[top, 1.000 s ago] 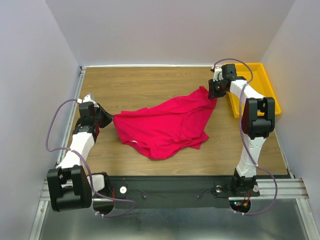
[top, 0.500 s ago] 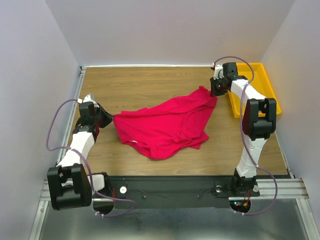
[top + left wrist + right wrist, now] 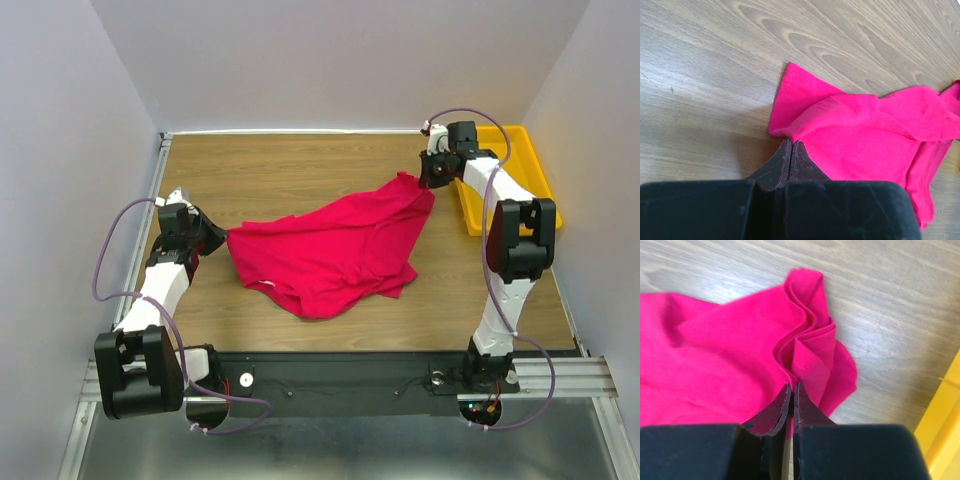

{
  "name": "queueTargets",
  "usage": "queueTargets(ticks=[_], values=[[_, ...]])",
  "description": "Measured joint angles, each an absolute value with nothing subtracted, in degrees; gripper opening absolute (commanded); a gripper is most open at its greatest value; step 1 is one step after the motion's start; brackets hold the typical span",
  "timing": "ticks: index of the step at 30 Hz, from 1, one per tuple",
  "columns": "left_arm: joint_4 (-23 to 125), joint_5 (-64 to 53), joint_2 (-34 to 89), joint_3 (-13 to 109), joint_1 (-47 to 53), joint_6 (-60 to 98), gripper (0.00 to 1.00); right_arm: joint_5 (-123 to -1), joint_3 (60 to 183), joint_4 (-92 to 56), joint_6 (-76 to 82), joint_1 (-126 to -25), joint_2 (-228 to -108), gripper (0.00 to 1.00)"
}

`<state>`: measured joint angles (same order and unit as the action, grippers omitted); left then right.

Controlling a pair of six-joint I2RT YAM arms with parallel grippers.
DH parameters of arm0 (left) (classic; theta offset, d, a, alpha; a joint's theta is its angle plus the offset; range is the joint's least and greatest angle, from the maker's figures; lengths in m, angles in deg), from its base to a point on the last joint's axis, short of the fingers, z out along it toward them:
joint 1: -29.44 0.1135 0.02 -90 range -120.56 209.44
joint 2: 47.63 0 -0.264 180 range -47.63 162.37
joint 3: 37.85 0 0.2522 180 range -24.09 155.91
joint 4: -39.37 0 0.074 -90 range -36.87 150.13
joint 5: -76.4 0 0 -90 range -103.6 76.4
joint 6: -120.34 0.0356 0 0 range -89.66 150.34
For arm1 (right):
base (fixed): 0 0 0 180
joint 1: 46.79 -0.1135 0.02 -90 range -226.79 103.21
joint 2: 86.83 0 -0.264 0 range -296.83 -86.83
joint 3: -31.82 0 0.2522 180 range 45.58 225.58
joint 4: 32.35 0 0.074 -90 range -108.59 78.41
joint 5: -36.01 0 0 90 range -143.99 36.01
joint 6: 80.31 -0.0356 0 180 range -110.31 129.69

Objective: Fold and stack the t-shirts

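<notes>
A crimson-pink t-shirt (image 3: 330, 250) lies rumpled and stretched across the middle of the wooden table. My left gripper (image 3: 218, 237) is shut on the t-shirt's left corner; in the left wrist view the closed gripper (image 3: 791, 143) pinches the t-shirt's (image 3: 860, 135) edge. My right gripper (image 3: 428, 182) is shut on the t-shirt's far right corner; in the right wrist view the closed gripper (image 3: 791, 386) bites a bunched fold of the t-shirt (image 3: 730, 350), lifted slightly off the table.
A yellow plastic tray (image 3: 532, 175) stands at the right edge of the table, partly under my right arm; its corner shows in the right wrist view (image 3: 945, 410). White walls enclose the table on three sides.
My right gripper has risen slightly, pulling the shirt's far corner with it. The left arm has not moved.
</notes>
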<state>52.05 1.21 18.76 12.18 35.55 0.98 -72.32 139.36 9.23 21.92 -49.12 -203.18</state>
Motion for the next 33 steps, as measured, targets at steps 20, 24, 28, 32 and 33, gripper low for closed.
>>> queueTargets(ticks=[20,24,28,32,33], values=[[46.61,-0.71,27.04,15.81,37.49,-2.98,0.00,-86.04,162.11,7.65,1.88,-51.39,-212.54,0.00],[45.41,-0.34,29.77,17.32,38.19,-3.57,0.00,-86.63,164.08,7.65,-0.90,-51.98,-217.48,0.01],[44.64,0.12,30.45,18.06,38.54,-3.89,0.00,-87.86,164.69,7.94,-3.28,-52.55,-220.01,0.01],[42.56,0.82,30.45,18.06,38.98,-5.12,0.00,-89.21,165.28,6.95,-6.56,-53.25,-220.14,0.01],[42.17,0.97,30.45,18.06,39.07,-5.29,0.00,-89.54,165.57,5.99,-7.67,-53.62,-220.14,0.02]])
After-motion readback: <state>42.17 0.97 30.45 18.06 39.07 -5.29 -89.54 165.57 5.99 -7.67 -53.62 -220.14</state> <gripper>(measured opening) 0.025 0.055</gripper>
